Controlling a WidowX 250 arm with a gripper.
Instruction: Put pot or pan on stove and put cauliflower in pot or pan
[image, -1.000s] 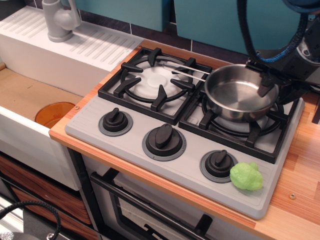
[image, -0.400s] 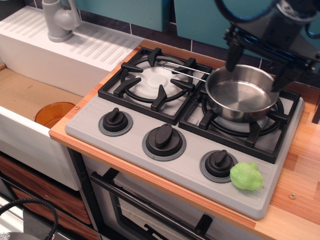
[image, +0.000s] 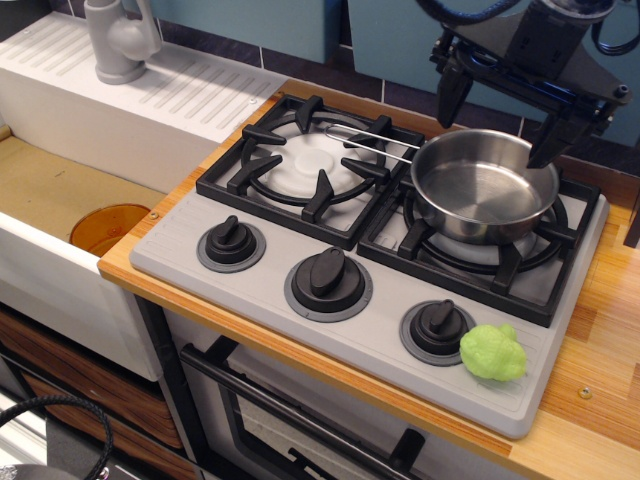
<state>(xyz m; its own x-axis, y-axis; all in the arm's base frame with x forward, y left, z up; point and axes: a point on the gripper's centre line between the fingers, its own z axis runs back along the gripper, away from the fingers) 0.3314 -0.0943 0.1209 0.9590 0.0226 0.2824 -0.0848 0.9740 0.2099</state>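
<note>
Shallow shiny steel pan (image: 485, 195) sat on right burner of grey two-burner stove (image: 380, 250) — step 1 judged done. Black gripper (image: 497, 112) hung above pan, jaws wide, empty. Lime-green lumpy cauliflower (image: 493, 352) lay at stove's front-right corner — next req'd: descend and grasp it.

Open room lies above the cauliflower (image: 493, 352), with only the right knob (image: 437, 328) just beside it.
</note>
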